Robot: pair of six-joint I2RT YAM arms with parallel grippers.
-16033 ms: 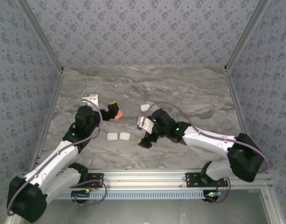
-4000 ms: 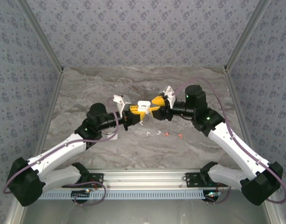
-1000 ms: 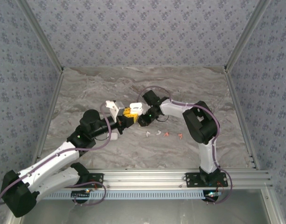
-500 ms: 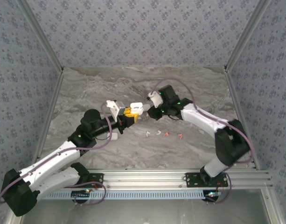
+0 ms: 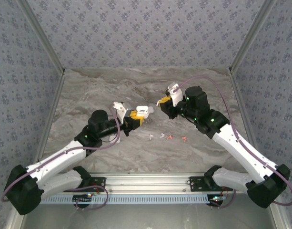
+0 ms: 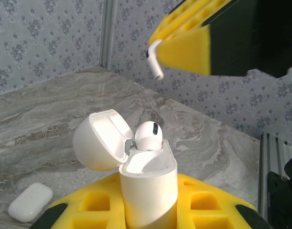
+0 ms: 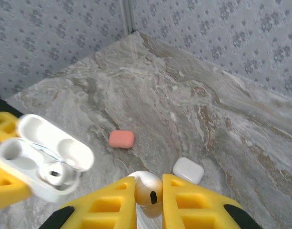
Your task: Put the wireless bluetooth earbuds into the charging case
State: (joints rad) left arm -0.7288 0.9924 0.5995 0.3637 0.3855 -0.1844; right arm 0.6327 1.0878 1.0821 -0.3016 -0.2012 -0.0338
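Observation:
My left gripper (image 5: 135, 117) is shut on the body of a white charging case (image 6: 148, 183), holding it upright with its lid (image 6: 99, 139) swung open. One white earbud (image 6: 148, 135) sits in the case, head up. My right gripper (image 7: 148, 191) is shut on another white earbud (image 7: 146, 190), pinched between its yellow fingers (image 7: 184, 202). That gripper (image 5: 163, 101) hangs just up and right of the case (image 5: 143, 110), clear of it. In the left wrist view the held earbud's stem (image 6: 155, 61) pokes out of the right gripper above the case.
Several loose earbuds lie on the marble between the arms: white ones (image 5: 150, 137) (image 5: 161, 135) and orange-red ones (image 5: 169, 137) (image 5: 185, 139). A closed pink case (image 7: 121, 139) and a closed white case (image 7: 188, 170) lie on the table; another closed white case (image 6: 30, 202) lies near the left gripper.
My right gripper has drawn back up and to the right, away from the open case, carrying the earbud. The left gripper has shifted slightly right with the case.

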